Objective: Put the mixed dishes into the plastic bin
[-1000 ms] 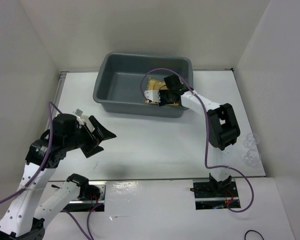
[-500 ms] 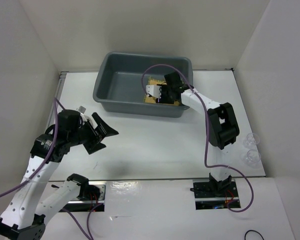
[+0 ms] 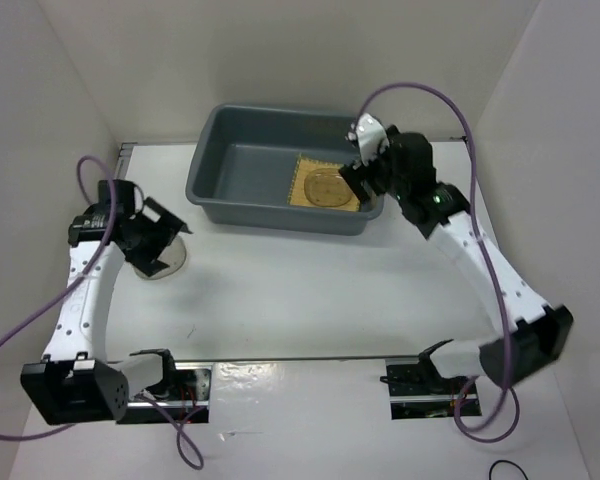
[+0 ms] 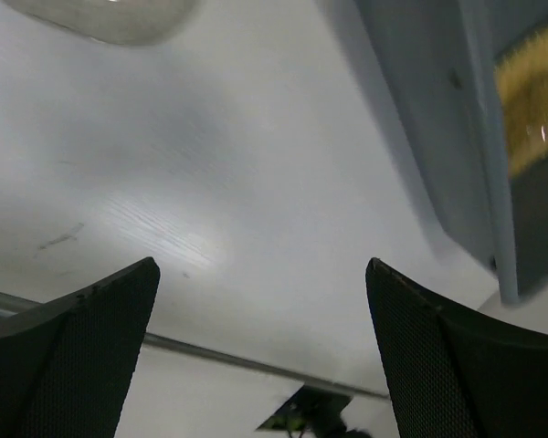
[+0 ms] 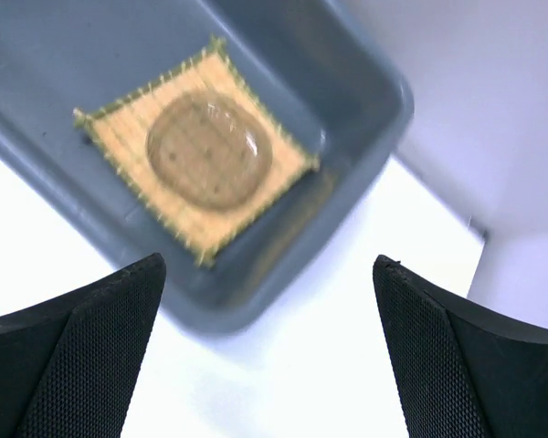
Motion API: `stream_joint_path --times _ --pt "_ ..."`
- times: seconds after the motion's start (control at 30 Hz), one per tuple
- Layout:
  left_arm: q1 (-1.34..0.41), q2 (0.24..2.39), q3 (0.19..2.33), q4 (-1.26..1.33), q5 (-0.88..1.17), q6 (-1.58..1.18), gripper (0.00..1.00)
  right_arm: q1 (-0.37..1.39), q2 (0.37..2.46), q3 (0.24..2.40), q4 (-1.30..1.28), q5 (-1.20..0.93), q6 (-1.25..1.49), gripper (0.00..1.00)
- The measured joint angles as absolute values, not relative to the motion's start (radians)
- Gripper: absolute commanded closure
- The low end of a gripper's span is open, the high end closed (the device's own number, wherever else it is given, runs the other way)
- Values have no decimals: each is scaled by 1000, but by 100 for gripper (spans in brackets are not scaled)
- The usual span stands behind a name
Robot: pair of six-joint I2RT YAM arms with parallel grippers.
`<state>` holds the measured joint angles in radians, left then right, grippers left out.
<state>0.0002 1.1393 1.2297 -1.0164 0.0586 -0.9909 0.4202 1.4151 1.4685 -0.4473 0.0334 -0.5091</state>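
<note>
The grey bin (image 3: 242, 178) is sitting at the far middle of the table (image 3: 310, 270). Inside it, at its right end, the square tan mat (image 3: 305, 195) is lying flat on the bottom, and a round see-through plate (image 3: 326, 187) is resting on the middle of the mat. In the right wrist view the mat (image 5: 119, 123) is showing its yellow-green fringe all round, with the plate (image 5: 210, 151) centred on it and the bin's rounded corner (image 5: 370, 155) just beyond.

The right gripper (image 3: 361, 160) is hanging above the right end of the bin, over the mat. Its fingers (image 5: 82, 356) are standing wide apart and holding nothing; the right gripper (image 5: 267, 263) is clear of the plate and the mat.

The left gripper (image 3: 165, 243) is hovering at the left side of the table, well apart from the bin, well above a second clear plate (image 3: 172, 264) that is lying on the table. Its fingers (image 4: 73, 356) are also spread wide and gripping nothing. In the left wrist view that plate (image 4: 110, 14) is showing blurred at the top edge, beyond the left gripper (image 4: 261, 265), and the bin wall (image 4: 429, 119) is running down the right side.
</note>
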Motion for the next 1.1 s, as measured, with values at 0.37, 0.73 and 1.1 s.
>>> stream_joint_path --times 0.37,0.73,1.1 --pt "473 1235 1109 -946 75 -813 0 519 928 870 -506 292 -310 2" --pt "575 1393 994 -693 104 -735 5 501 876 756 -506 351 -273 2" --pt "570 1665 1018 -595 131 -562 22 512 866 754 -502 356 -273 2"
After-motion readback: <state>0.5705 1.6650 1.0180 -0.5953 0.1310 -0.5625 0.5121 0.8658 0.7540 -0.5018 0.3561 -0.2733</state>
